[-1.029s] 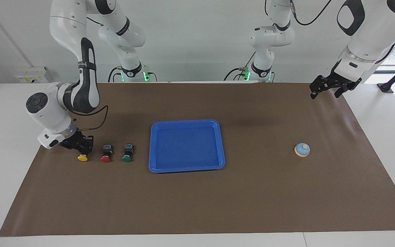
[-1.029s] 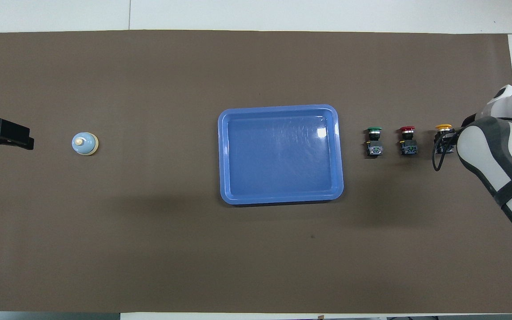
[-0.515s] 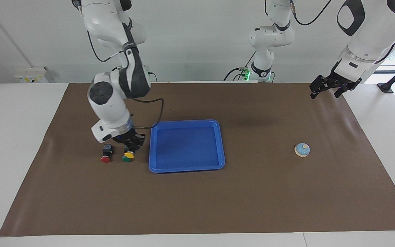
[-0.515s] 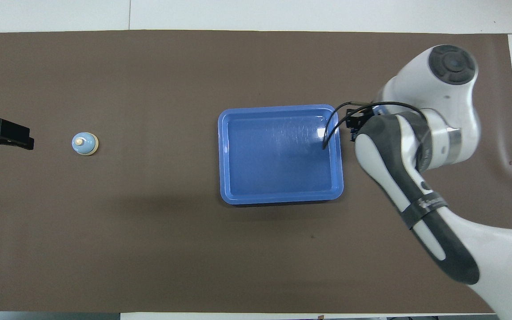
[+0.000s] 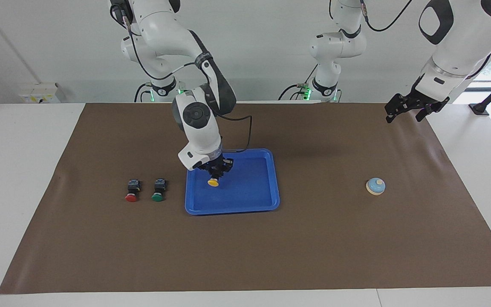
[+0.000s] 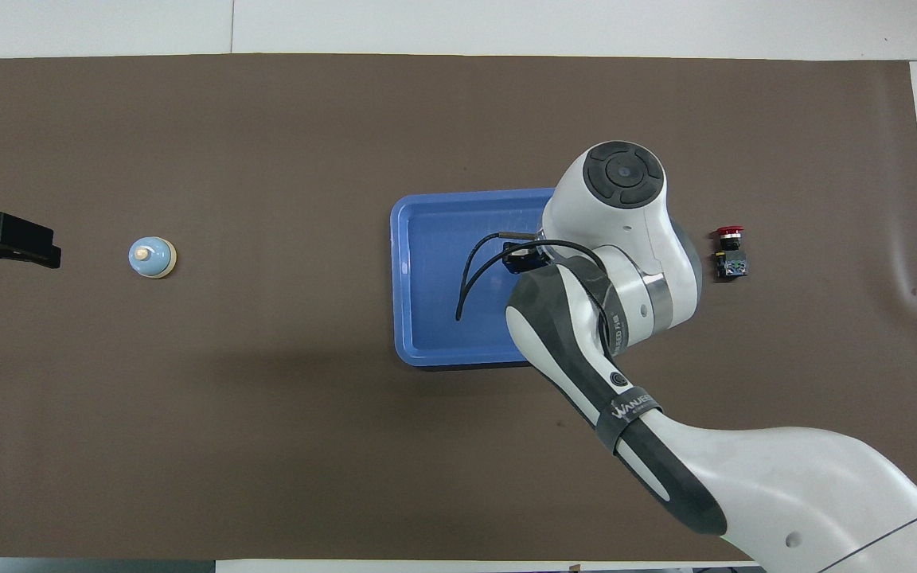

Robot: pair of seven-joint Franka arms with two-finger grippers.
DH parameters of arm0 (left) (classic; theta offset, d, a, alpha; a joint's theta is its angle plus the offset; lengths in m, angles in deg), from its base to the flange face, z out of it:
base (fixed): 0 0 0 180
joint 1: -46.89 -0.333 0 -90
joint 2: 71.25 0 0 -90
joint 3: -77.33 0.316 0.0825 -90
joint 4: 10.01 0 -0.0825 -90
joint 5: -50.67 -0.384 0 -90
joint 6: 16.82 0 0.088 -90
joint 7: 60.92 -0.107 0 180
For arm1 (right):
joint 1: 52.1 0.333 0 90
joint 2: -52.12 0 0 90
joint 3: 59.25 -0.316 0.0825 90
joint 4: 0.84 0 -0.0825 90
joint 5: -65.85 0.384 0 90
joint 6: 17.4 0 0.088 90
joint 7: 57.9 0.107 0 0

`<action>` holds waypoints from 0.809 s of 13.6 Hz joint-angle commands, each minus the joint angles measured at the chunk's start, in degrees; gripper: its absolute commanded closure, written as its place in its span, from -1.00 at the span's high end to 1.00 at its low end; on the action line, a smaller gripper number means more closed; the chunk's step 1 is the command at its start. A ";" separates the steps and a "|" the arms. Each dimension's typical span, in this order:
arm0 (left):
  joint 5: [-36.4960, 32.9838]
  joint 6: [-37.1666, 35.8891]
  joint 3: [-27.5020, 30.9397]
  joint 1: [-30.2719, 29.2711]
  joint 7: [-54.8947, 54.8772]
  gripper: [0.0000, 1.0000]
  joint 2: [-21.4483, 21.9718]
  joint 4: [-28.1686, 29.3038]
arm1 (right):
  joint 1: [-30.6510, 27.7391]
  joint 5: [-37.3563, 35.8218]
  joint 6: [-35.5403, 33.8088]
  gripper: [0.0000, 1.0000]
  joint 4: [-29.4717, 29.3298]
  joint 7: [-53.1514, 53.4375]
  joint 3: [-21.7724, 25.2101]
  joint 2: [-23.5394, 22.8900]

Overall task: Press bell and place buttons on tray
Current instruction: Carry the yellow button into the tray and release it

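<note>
My right gripper (image 5: 216, 171) is shut on the yellow button (image 5: 213, 182) and holds it low over the blue tray (image 5: 249, 196), at the tray's end toward the right arm. I cannot tell if the button touches the tray floor. The red button (image 5: 131, 190) and the green button (image 5: 158, 190) stand on the mat beside the tray, toward the right arm's end. The light blue bell (image 5: 375, 186) sits alone toward the left arm's end. My left gripper (image 5: 411, 108) waits open, raised over the mat's end. In the overhead view the right arm hides the yellow and green buttons; the red button (image 6: 729, 253), the tray (image 6: 435, 278) and the bell (image 6: 152, 258) show.
A brown mat (image 5: 245, 256) covers the table. The right arm's cable (image 5: 245, 132) hangs over the tray.
My right gripper has lifted the yellow button from the end of the row, carried it past the red and green buttons, and brought it over the tray. The left arm has not moved.
</note>
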 commanded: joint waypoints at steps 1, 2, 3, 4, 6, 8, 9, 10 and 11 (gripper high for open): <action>0.72 -0.59 0.12 -0.16 -0.31 1.00 1.41 1.21 | -1.57 0.76 0.36 -1.00 2.03 -11.19 0.29 1.10; 0.72 -0.59 0.12 -0.16 -0.31 1.00 1.41 1.21 | -2.44 0.76 0.36 -1.00 2.46 -15.51 0.29 1.45; 0.72 -0.59 0.12 -0.16 -0.31 1.00 1.41 1.21 | -2.89 0.76 0.70 -1.00 3.69 -16.68 0.29 1.71; 0.72 -0.59 0.12 -0.16 -0.31 1.00 1.41 1.21 | -2.89 0.76 1.32 -1.00 5.18 -17.13 0.29 2.15; 0.72 -0.59 0.12 -0.16 -0.31 1.00 1.41 1.21 | -2.89 0.76 2.90 -1.00 7.64 -17.04 0.29 2.94; 0.72 -0.59 0.12 -0.16 -0.31 1.00 1.41 1.21 | -2.80 0.76 4.30 -0.97 9.14 -15.30 0.29 3.30; 0.72 -0.59 0.12 -0.16 -0.31 1.00 1.41 1.21 | -2.80 0.76 4.40 -0.43 9.23 -13.46 0.29 3.47; 0.72 -0.59 0.12 -0.16 -0.31 1.00 1.41 1.21 | -2.80 0.76 4.31 0.59 8.89 -11.87 0.29 3.47; 0.72 -0.59 0.12 -0.16 -0.31 1.00 1.41 1.21 | -2.89 0.76 3.70 1.00 8.19 -11.34 0.29 3.82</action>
